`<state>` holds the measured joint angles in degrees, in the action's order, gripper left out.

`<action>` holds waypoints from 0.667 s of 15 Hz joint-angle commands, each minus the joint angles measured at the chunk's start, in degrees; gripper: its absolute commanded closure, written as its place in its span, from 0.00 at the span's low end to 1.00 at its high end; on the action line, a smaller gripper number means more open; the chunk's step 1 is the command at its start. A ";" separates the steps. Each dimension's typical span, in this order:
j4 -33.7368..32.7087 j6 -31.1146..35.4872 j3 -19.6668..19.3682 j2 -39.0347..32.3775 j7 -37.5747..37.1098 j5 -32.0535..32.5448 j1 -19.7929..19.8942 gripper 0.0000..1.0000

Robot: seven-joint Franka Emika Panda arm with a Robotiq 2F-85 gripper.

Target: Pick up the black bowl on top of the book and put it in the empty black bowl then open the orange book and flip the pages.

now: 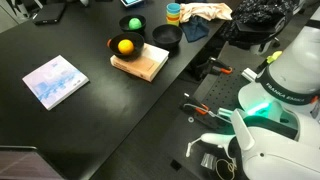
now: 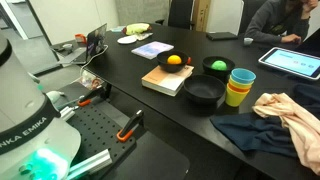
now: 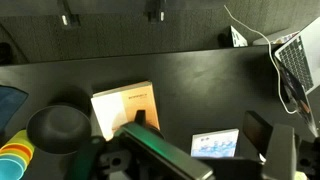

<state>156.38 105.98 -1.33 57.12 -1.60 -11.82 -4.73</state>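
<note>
going left to right in an exterior view, your white panda arm (image 2: 25,110) fills the near corner, well apart from the things on the matte black table (image 2: 120,75). next comes the thin pale blue-and-white book (image 2: 152,49) lying flat, then the orange book (image 2: 165,84), a thick closed rectangle with a tan-orange cover and a white page edge. the black bowl (image 2: 174,66) sits right on top of it, round and glossy, narrower than the cover, with a yellow ball (image 2: 174,60) inside. just beside the book is the empty black bowl (image 2: 204,93), same shiny round shape, resting on the table. behind that is a black bowl with a green ball (image 2: 217,66), then a stack of plastic cups (image 2: 240,85) in blue, green and yellow, then a crumpled peach cloth (image 2: 290,110) on dark fabric. a tablet (image 2: 293,60) near the far edge shows up here but not from the wrist. the wrist view looks straight down instead, so you get the book's flat cover and the empty bowl's full circular rim, but i can't make out the yellow-ball bowl there. the dark gripper (image 3: 160,155) crowds the bottom of that frame, and honestly i can't tell if its jaws are spread or closed.
</note>
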 commanded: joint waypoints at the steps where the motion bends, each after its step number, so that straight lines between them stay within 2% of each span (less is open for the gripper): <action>1: -0.24 -0.24 0.58 -0.06 0.56 -0.54 0.81 0.00; 9: -0.41 -0.24 0.57 0.02 0.56 -0.54 0.81 0.00; 10: 0.89 1.62 0.36 -0.63 1.38 -0.80 0.57 0.00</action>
<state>156.23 106.00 -1.31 57.19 -1.60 -11.82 -4.70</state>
